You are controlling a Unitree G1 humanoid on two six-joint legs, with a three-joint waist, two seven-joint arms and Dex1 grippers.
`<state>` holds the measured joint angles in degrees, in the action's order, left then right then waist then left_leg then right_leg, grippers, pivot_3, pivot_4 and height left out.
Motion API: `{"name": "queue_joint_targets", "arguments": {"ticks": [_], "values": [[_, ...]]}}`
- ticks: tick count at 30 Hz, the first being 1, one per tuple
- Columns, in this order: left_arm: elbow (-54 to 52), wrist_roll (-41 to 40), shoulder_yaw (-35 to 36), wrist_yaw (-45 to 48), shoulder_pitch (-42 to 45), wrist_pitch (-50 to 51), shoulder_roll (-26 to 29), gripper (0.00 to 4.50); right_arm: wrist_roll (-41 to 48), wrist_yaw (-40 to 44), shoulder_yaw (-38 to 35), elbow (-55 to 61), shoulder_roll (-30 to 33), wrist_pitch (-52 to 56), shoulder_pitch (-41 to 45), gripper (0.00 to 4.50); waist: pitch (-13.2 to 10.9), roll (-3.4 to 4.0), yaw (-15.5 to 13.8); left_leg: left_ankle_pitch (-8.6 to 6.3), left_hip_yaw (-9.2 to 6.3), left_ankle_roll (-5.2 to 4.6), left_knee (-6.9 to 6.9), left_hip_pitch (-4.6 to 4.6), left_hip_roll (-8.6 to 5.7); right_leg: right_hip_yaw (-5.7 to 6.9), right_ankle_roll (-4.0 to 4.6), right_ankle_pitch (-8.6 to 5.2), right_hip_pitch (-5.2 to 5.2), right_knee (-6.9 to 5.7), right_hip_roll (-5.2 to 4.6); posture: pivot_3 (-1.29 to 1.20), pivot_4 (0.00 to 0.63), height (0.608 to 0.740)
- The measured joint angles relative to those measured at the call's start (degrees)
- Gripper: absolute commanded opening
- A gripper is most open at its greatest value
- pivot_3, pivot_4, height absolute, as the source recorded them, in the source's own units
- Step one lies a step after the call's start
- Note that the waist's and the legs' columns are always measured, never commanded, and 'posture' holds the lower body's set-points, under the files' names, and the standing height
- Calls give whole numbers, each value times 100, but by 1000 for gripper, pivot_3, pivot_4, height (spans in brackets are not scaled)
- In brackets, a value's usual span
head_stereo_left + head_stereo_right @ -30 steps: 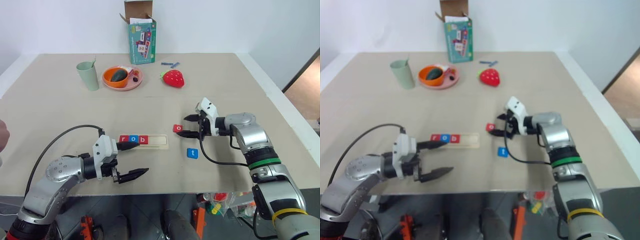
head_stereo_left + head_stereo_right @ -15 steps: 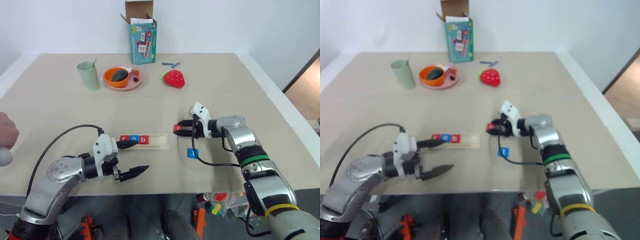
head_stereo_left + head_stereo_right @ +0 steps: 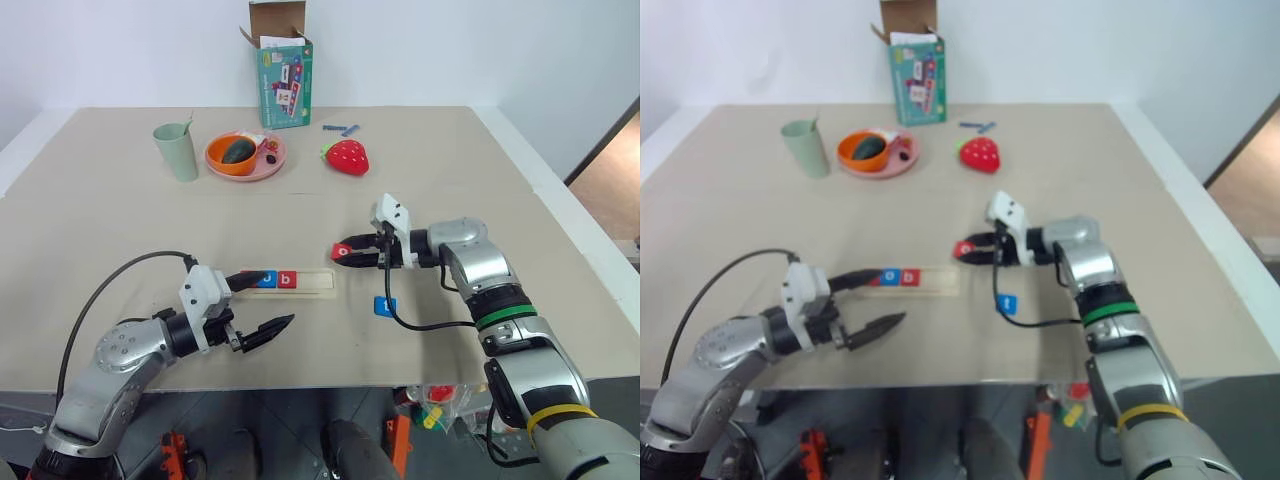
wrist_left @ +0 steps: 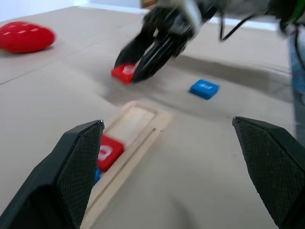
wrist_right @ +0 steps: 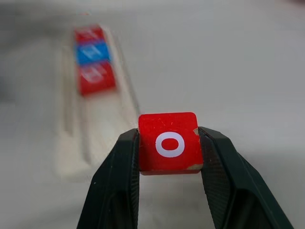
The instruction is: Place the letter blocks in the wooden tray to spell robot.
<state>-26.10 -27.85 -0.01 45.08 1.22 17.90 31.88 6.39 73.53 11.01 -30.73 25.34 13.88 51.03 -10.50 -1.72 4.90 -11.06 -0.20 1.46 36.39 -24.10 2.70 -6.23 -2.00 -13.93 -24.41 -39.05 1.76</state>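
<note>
The left gripper (image 3: 258,305) hangs at about seven o'clock on the table, fingers spread wide and empty, just in front of the wooden tray (image 3: 313,283). That tray is a pale, flat strip with a shallow slot; a red r block, a blue block and a red b block (image 3: 288,280) sit at its left end, and the right part of the slot is bare. Just right of the tray, the right gripper (image 3: 348,252) pinches the red o block (image 5: 169,143), a small glossy square tile, by its two sides. I'd bring it over level, letter up, and lower it snug against the b. The blue t block (image 3: 385,306) lies flat on the matte tabletop, near five o'clock.
</note>
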Motion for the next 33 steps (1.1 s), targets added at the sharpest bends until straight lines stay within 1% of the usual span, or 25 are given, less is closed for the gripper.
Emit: {"name": "queue_joint_targets", "arguments": {"ticks": [2, 5, 6, 11, 14, 33], "values": [[1, 23, 40, -99, -97, -20, -59, 4500, 24, 55, 222, 767, -70, 346, -100, 1198, 1, -1, -6, 0, -3, 0, 0, 0, 1, 3, 1, -1, 1, 0, -1, 0, 150, 740], [1, 39, 57, -177, -129, -40, -132, 4500, 17, 17, 510, 1352, -190, 651, -408, 1198, 2, -3, -37, 0, -6, 0, 0, -2, -2, 8, 1, -3, 3, 0, -4, 0, 150, 740], [2, 45, 62, -199, -141, -48, -132, 4500, 6, -17, 608, 1388, -220, 713, -526, 1198, 2, -3, -52, 1, -6, 1, 1, -3, -5, 8, 1, -3, 3, 0, -7, 0, 150, 740], [7, 91, 81, -209, -167, -58, -137, 4500, -175, -245, 820, 1335, -251, 733, -603, 1198, 2, -3, -59, 2, 3, 3, 11, -5, -7, 3, 2, 0, 2, 1, -12, 0, 150, 740], [6, 114, 81, -204, -176, -68, -138, 4500, -263, -405, 845, 1023, -328, 708, -519, 1198, 2, -3, -56, 2, 2, 4, 10, -3, -4, 5, 5, 3, 1, 1, -8, 0, 150, 740], [7, 146, 83, -203, -184, -75, -141, 4500, -390, -388, 865, 228, -489, 290, -141, 1198, 2, -3, -49, 2, 0, 4, 4, -3, -3, 6, 3, 1, 0, 1, -6, 0, 150, 740]]}}
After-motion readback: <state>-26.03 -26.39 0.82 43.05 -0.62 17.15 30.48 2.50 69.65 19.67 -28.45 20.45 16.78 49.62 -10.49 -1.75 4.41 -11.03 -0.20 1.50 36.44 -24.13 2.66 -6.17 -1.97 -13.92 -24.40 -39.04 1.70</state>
